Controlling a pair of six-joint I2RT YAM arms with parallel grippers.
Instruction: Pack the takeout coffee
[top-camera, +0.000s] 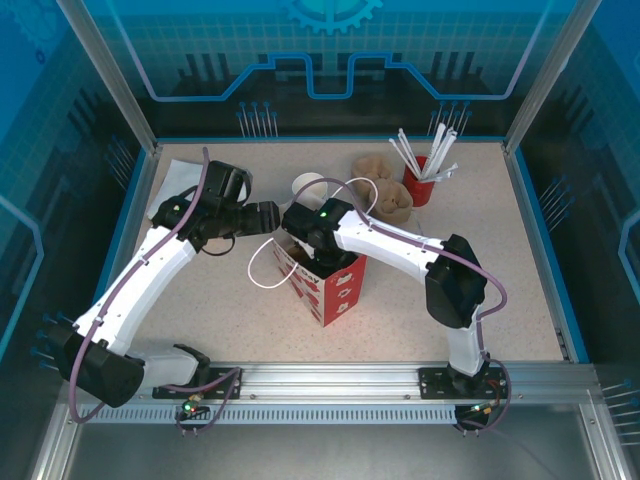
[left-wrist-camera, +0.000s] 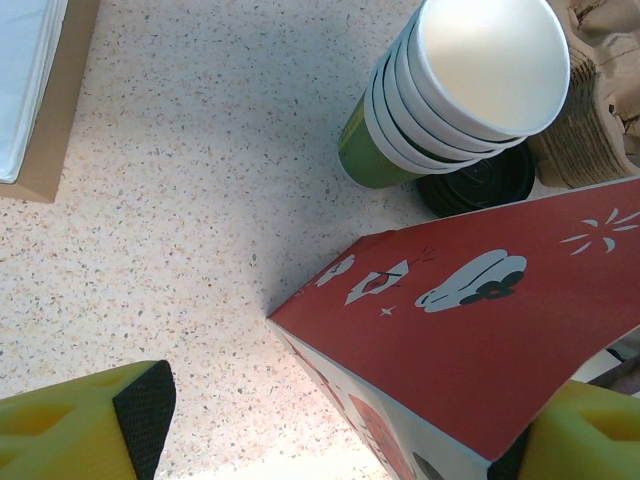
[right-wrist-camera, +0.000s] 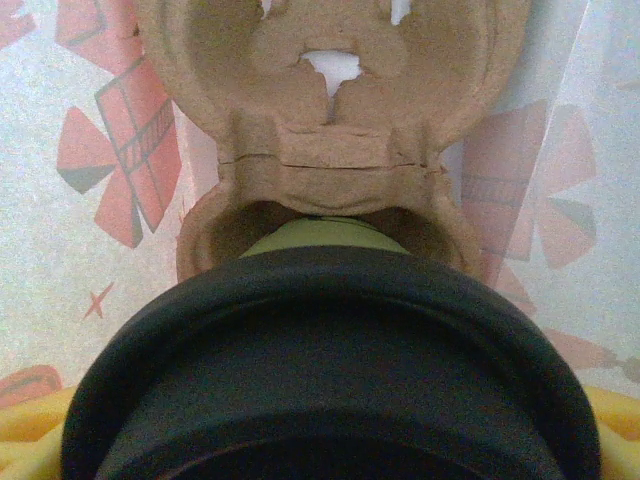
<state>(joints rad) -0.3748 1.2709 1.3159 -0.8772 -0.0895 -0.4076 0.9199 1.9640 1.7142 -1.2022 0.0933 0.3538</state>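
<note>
The takeout coffee (right-wrist-camera: 320, 390) is sitting inside the red paper bag (top-camera: 340, 285), which is standing mid-table. Its black lid is facing up and its olive-green body is showing down in one well of a moulded pulp cup carrier (right-wrist-camera: 330, 150) inside the bag.

The right gripper (top-camera: 300, 236) is reaching down through the bag's mouth, its yellow fingers (right-wrist-camera: 25, 435) bracketing the lid on either side. I cannot tell whether they are pressing on it or standing just clear.

The cup is probably behaving as a light, thin-walled thing. The paper is likely denting under a hard squeeze, and the slick press-fit lid is apt to pop off. The stiff rolled rim just under the lid looks like the safest place to hold, with the cup upright.

The left gripper (left-wrist-camera: 345, 435) is hanging released at the bag's left side, with the bag's corner between its fingers and one finger clear above the table (left-wrist-camera: 200, 200).

On the far side of the bag, a stack of lidless cups (left-wrist-camera: 480, 80) is standing with spare black lids (left-wrist-camera: 480, 185) touching its base. Farther right, spare carriers (top-camera: 385, 200) and a red cup of straws (top-camera: 425, 180) are waiting.
</note>
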